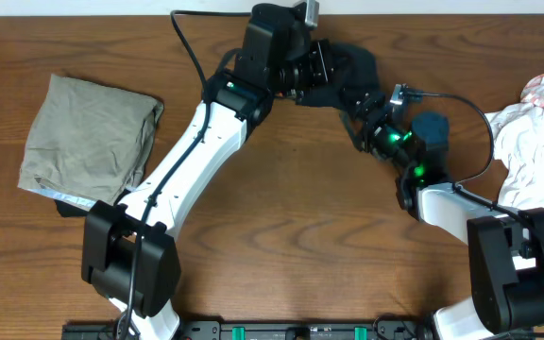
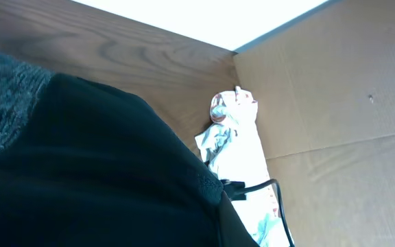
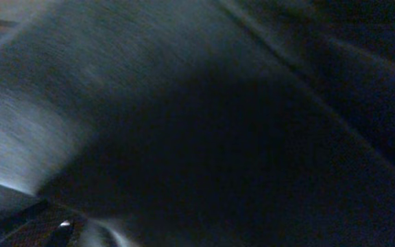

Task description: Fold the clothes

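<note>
A black garment [image 1: 357, 66] is bunched at the back middle of the table, between my two grippers. My left gripper [image 1: 321, 68] reaches in from the left and is shut on its left part. My right gripper [image 1: 360, 121] comes from the lower right and is open at its lower edge. The black cloth covers the lower left of the left wrist view [image 2: 101, 171] and fills the right wrist view [image 3: 218, 137], hiding both sets of fingers. A folded olive garment [image 1: 88, 137] lies at the left.
A pile of white patterned clothes [image 1: 536, 123] lies at the right edge; it also shows in the left wrist view [image 2: 232, 130] beside a cardboard wall [image 2: 334, 103]. A dark item [image 1: 69, 206] pokes out under the olive garment.
</note>
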